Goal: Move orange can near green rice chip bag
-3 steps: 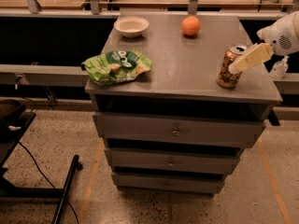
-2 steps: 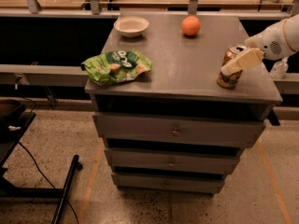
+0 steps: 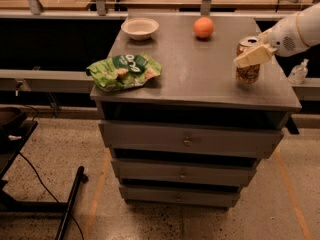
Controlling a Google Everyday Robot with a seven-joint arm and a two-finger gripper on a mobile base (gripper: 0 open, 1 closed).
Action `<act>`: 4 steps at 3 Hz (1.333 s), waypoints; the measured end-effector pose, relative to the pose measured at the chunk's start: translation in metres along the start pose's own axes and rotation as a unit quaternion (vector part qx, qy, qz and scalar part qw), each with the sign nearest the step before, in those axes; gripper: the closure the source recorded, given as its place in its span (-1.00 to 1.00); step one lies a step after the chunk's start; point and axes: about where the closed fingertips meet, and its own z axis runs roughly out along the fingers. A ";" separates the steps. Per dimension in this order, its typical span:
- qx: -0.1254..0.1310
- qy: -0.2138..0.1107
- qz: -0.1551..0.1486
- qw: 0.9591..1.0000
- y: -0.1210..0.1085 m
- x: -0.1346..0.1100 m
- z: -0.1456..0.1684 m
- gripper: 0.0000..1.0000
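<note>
The orange can (image 3: 248,73) stands upright at the right side of the grey cabinet top (image 3: 200,79). My gripper (image 3: 247,55) reaches in from the right and is closing on the can. One cream finger (image 3: 254,55) crosses the can's front just below its silver top; the other finger is hidden behind it. The green rice chip bag (image 3: 124,71) lies crumpled at the front left corner of the top, well to the left of the can.
A white bowl (image 3: 140,28) sits at the back left and a round orange fruit (image 3: 203,27) at the back middle. The cabinet has drawers (image 3: 187,141) below. A small bottle (image 3: 298,72) stands off to the right. A black stand (image 3: 20,134) is at the left.
The can is now slightly farther back. The arm has drawn in closer over the can.
</note>
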 end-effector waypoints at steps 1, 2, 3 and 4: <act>-0.022 -0.023 -0.055 0.998 0.006 -0.052 0.006 0.77; -0.048 -0.074 -0.092 0.992 0.011 -0.103 0.022 1.00; -0.093 -0.131 -0.101 0.982 0.026 -0.137 0.058 1.00; -0.120 -0.153 -0.104 0.975 0.042 -0.149 0.087 1.00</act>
